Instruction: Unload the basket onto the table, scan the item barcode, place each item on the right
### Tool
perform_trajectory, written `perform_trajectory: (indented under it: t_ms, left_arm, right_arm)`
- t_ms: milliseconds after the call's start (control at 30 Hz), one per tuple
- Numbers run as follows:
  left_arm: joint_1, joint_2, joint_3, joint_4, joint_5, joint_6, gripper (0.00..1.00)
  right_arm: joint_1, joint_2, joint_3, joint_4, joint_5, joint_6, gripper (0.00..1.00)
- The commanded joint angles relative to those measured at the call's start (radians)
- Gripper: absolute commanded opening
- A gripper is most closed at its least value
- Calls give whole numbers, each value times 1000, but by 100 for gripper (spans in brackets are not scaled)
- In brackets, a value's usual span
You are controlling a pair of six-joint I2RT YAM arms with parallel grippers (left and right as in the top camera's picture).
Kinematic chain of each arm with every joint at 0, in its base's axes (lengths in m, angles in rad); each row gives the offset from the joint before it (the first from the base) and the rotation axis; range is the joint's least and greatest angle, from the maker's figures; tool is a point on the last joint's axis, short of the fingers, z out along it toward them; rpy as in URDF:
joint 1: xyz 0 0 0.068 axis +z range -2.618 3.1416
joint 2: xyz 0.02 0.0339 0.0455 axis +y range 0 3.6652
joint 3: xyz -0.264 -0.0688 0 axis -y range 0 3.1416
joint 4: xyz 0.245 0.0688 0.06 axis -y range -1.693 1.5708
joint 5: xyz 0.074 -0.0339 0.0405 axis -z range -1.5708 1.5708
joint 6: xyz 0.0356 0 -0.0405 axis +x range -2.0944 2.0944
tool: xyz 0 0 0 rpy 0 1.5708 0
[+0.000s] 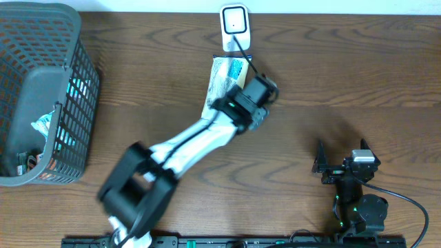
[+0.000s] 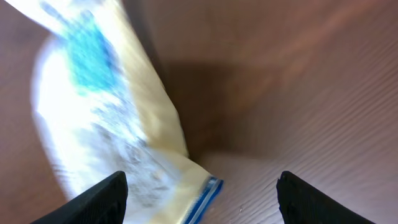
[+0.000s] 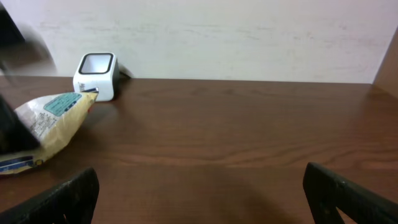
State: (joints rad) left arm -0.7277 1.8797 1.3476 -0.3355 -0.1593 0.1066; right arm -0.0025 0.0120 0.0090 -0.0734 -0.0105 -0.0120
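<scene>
Cream plastic packet [image 1: 222, 86] with a blue label is lying flat on the wooden table [image 1: 344, 76], its far end just in front of the white scanner [image 1: 234, 26]. I am watching the left gripper [image 2: 202, 199] hovering over the packet's right edge with its fingers spread wide and, as far as I can see, pinching nothing.

I am reading this as the presenting step: the item is sitting at the scanner, but I cannot tell whether its barcode is facing the scanner's window. If it is not, the next move is calling for a fresh grip on the packet and a turn or tilt toward that window.

The label's print is showing as blurred or too small to read, and no brand is legible.

The right gripper [image 3: 208, 196] is waiting well apart, fingers also spread and empty. A grey basket [image 1: 83, 83] is standing at the left.
</scene>
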Motion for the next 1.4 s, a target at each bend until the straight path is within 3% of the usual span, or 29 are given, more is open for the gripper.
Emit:
perform_trajectory:
  t_ms: [0, 267, 467, 567, 667, 800, 1067, 1200, 1367]
  left_arm:
    - [85, -152, 30, 8, 174, -34, 75]
    - [323, -209, 29, 34, 204, -37, 76]
    - [400, -95, 29, 39, 213, -245, 75]
    - [401, -17, 29, 56, 353, -262, 63]
    - [401, 44, 29, 105, 462, -262, 43]
    - [401, 105, 29, 137, 486, -262, 20]
    - [369, 146, 28, 135, 492, -262, 19]
    - [333, 147, 22, 132, 486, -261, 10]
    - [289, 163, -7, 127, 407, -261, 10]
  right_arm:
    - [9, -5, -3, -2, 1, -11, 99]
    - [9, -5, -4, -2, 1, -12, 99]
    - [9, -5, -3, -2, 1, -11, 99]
    - [9, -5, -3, -2, 1, -12, 99]
    - [9, -5, -3, -2, 1, -11, 99]
    - [9, -5, -3, -2, 1, -12, 99]
    - [9, -5, -3, -2, 1, -11, 99]
    - [9, -5, -3, -2, 1, -11, 99]
    - [9, -5, -3, -2, 1, -12, 99]
